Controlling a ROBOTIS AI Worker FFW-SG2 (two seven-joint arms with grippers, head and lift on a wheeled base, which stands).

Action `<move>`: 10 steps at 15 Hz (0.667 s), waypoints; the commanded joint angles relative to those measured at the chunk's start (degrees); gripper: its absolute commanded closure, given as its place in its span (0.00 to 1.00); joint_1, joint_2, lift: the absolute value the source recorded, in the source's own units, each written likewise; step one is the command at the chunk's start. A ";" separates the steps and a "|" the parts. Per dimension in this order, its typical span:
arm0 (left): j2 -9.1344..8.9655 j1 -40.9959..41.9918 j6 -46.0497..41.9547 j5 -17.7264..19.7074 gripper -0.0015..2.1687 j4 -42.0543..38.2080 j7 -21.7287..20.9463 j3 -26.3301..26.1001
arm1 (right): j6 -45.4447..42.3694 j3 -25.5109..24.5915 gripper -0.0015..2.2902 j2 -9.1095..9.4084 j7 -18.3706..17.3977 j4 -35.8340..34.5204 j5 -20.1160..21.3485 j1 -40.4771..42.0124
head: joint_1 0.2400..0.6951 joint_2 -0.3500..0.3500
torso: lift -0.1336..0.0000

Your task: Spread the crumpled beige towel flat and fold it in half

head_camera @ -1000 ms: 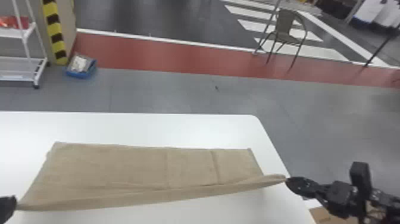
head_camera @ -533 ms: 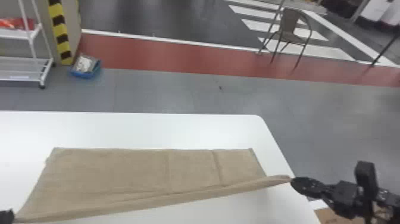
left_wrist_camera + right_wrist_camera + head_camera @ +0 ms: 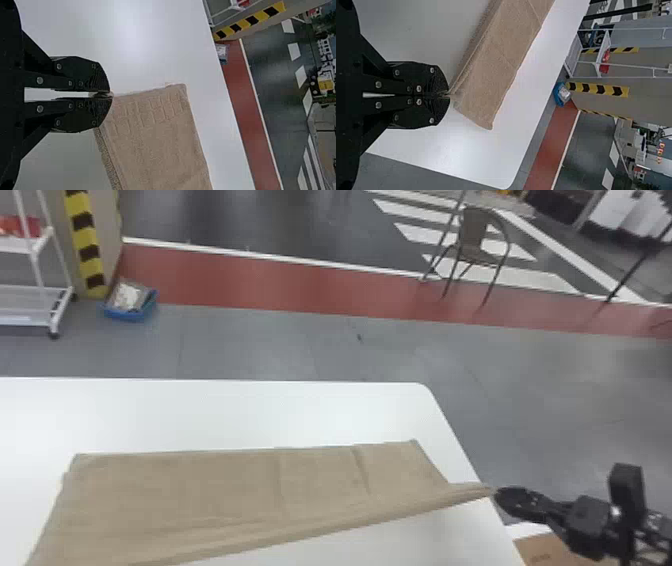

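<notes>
The beige towel [image 3: 225, 485] lies as a long band on the white table [image 3: 200, 410], its near edge rolled or folded over and running slantwise. In the head view my right gripper [image 3: 496, 492] is at the table's right edge, holding the towel's pulled-out near right corner. The right wrist view has this gripper [image 3: 449, 95] shut on the tip of the towel [image 3: 494, 59]. In the left wrist view my left gripper [image 3: 111, 95] is shut on a corner of the towel [image 3: 158, 138], at its other end.
Beyond the table, a blue bin [image 3: 131, 307] stands on the floor near a white rack [image 3: 30, 307] and a striped post. A chair [image 3: 477, 245] stands at the back right. A cardboard box [image 3: 545, 550] is below the table's right edge.
The towel's near left end and my left gripper have moved nearer, out of the head view's lower left corner. The right gripper still holds its corner, slightly farther right. The head view has shifted slightly.
</notes>
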 commanded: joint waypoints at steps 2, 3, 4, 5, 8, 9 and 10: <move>0.01 2.59 3.44 -0.60 0.49 -4.03 0.06 0.62 | 0.80 -0.10 0.59 0.34 0.31 -1.22 -0.29 0.69 | 1.00 0.00 | 1.00; 0.01 3.47 4.50 -0.60 0.49 -5.09 0.06 0.79 | 0.80 -0.10 0.59 0.34 0.31 -1.22 -0.29 0.96 | 1.00 0.00 | 1.00; 0.01 3.99 4.50 -0.60 0.49 -5.35 -0.02 0.79 | 0.27 -0.10 0.59 0.25 0.22 -1.04 -0.47 1.13 | 1.00 0.00 | 1.00; 0.01 3.99 5.03 -0.60 0.49 -5.27 0.06 0.70 | 0.27 -0.10 0.59 0.16 0.14 -1.04 -0.73 1.13 | 1.00 0.00 | 1.00; -0.08 0.57 8.37 -1.04 0.49 -4.74 -0.11 -0.17 | 2.73 1.22 0.59 0.16 0.22 -1.04 -0.12 -0.71 | 1.00 0.00 | 1.00; 0.01 -1.19 9.07 -1.39 0.49 -4.30 -0.11 -0.97 | 2.91 2.01 0.59 0.25 0.14 -0.96 0.32 -1.33 | 1.00 0.00 | 1.00; -0.08 -2.95 9.07 -1.92 0.49 -3.42 -0.11 -1.49 | 3.79 2.36 0.59 0.42 0.22 -0.52 0.41 -2.30 | 1.00 0.00 | 1.00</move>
